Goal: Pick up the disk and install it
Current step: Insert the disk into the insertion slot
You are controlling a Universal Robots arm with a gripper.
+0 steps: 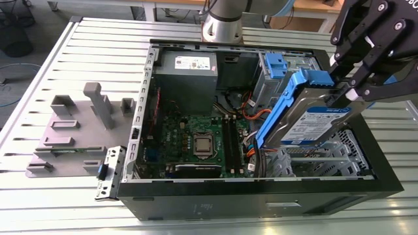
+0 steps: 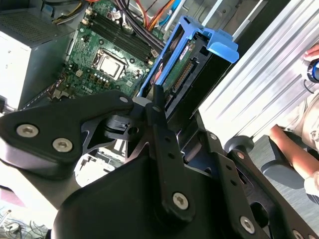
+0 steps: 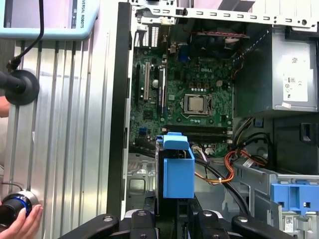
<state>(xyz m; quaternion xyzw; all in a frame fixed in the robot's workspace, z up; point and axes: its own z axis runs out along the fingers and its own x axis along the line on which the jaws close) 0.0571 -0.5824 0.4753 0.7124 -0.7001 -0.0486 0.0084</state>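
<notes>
My gripper (image 1: 343, 95) is shut on the disk (image 1: 312, 121), a silver drive with a white-and-blue label in a blue carrier frame. I hold it tilted, one end high, above the drive-cage side of the open computer case (image 1: 261, 198), at the exterior view's right. In the second wrist view the disk (image 2: 187, 62) shows its connector edge beyond one black finger (image 2: 158, 112). In the first wrist view the blue carrier (image 3: 177, 167) stands up between the jaws over the case floor.
Inside the case lie the motherboard (image 1: 196, 137), a grey power supply (image 1: 186, 73) and another blue bracket (image 1: 277, 66) on the grey drive cage, near orange cables. A grey fixture (image 1: 85, 127) sits at the exterior view's left. A person's hand (image 3: 20, 224) rests beside the case.
</notes>
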